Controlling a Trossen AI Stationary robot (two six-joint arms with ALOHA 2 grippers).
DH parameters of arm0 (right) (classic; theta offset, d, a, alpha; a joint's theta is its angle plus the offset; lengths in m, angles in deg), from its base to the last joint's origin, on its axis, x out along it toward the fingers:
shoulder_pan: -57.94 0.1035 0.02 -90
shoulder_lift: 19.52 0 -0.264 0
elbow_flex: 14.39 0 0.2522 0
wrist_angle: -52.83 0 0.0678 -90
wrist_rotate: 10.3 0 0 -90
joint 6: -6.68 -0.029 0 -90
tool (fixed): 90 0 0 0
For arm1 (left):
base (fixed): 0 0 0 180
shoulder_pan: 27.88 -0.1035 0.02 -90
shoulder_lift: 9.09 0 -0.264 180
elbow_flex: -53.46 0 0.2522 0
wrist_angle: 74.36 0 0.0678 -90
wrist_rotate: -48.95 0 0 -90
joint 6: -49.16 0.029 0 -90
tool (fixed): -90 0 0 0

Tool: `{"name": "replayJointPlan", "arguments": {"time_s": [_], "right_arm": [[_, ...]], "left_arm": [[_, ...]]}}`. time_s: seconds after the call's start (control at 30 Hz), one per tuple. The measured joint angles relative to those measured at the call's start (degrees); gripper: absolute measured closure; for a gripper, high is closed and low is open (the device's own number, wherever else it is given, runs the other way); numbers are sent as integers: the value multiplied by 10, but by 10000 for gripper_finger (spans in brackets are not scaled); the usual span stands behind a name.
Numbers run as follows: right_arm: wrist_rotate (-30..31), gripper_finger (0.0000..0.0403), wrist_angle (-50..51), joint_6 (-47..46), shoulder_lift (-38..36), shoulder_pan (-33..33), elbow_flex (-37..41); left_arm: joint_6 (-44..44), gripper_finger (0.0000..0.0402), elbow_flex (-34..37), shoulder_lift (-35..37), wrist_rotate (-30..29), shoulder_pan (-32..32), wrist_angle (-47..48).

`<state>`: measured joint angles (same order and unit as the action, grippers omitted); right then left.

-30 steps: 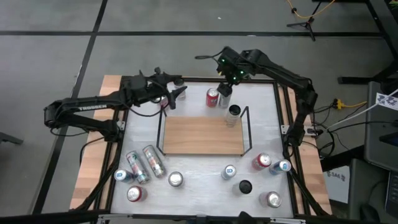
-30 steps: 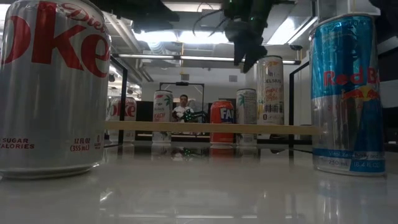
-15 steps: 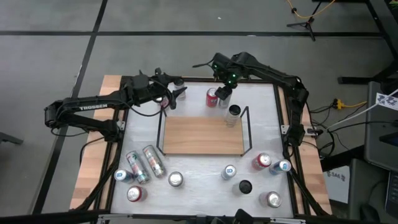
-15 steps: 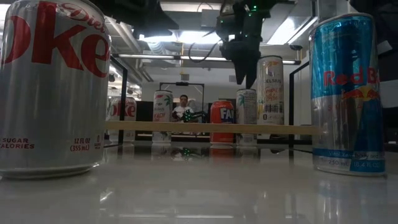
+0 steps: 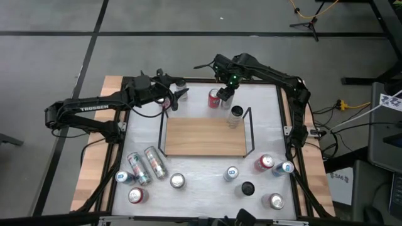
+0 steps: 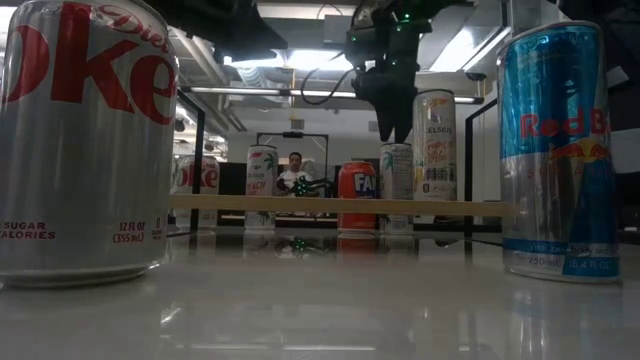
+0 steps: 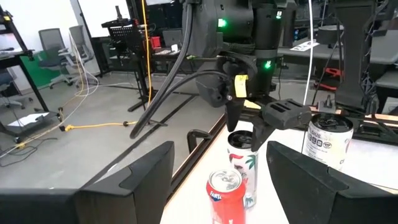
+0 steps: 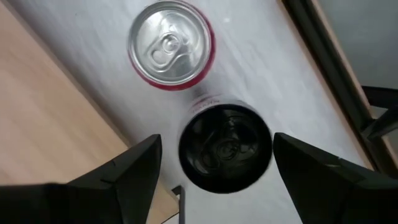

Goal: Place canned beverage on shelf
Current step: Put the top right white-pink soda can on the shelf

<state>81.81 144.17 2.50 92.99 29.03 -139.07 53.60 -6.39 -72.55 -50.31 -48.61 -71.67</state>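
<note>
Step in hand: approach for pickup. The right claw hangs over a slim dark-topped can at the far side of the desk, about 12 o'clock from the shelf.
Right claw state: fingers spread wide, one on each side of the can's top, holding nothing; the right wrist view shows a clear gap on the left side only.
Target can: upright on the desk, just beyond the shelf's far edge, not yet on the board.
Neighbour hazard: a red Fanta can stands just beside the target at its 9 o'clock. Neither finger has to pass down between the two cans, and the gap looks narrow.
Second neighbour: a taller pale can stands near the shelf's black right-hand rail, at 5 o'clock from the target. Keep the carry path clear of it.
Recommended method: centre the fingers on the rim, lower straight down, close on the mid-body, lift vertically until the can clears the red can, then move toward 6 o'clock onto the bare board.
Shelf condition: the wooden surface appears mostly free.
Left claw: waits at the far left of the desk, about 10 o'clock from the shelf, fingers apart and empty.
</note>
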Motion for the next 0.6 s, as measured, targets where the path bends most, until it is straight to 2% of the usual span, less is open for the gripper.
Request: {"name": "replayJointPlan", "arguments": {"time_s": [0.1,0.6], "right_arm": [[14,100,0,1,1,0,0],[1,100,12,16,37,0,0]], "left_arm": [[0,152,0,0,0,0,0],[0,152,0,0,0,0,0]]}}
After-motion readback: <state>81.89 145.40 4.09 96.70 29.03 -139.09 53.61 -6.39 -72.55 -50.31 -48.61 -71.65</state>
